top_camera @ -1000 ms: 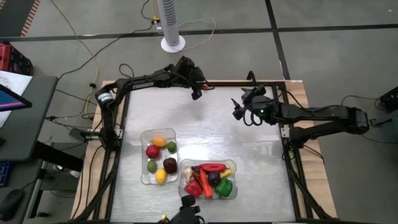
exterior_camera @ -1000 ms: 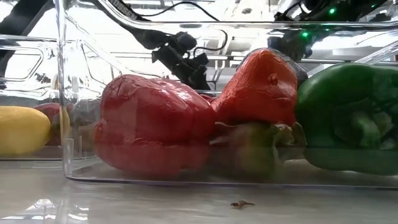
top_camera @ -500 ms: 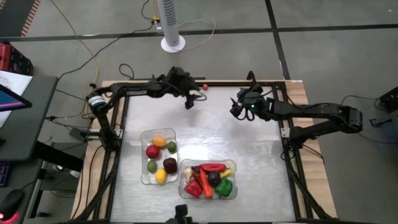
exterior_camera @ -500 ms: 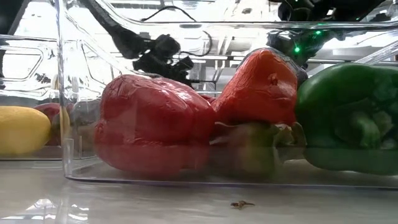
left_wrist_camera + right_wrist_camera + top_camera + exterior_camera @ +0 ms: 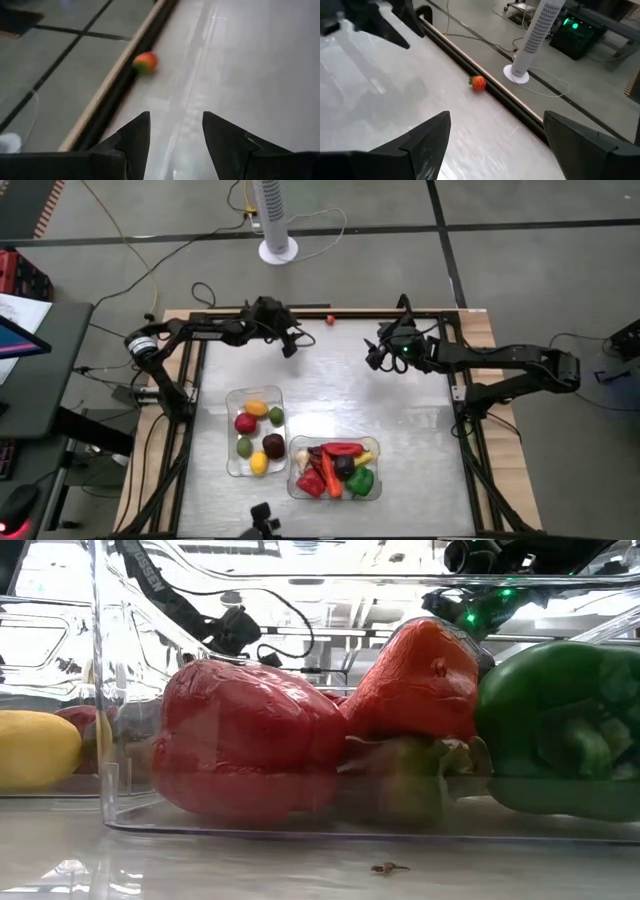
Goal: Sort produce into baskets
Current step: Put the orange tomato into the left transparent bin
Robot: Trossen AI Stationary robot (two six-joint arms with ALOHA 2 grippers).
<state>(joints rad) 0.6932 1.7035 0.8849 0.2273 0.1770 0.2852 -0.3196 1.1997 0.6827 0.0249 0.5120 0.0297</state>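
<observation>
Nearest the camera in the low view, the right basket point(image 5: 300, 825) holds red peppers and a green one pressed against its clear wall; in the high view it sits at lower centre of the frame, with the left basket point(image 5: 253, 432) just beside it up and to the left, holding lemons, limes and dark rounds. Both baskets and their contents lie exactly as they did a second ago.

What has changed is farther back. The left claw point(image 5: 290, 345) has drawn away to the left along the far edge of the surface point(image 5: 400, 420), empty, its fingers parted a little. The right claw point(image 5: 381, 358) has sunk a little and edged left, wide open and empty.

One small red-orange piece point(image 5: 330, 318) remains against the far rail at upper centre. I judge the sorting nearly finished, with the right arm lining up on this last stray.
</observation>
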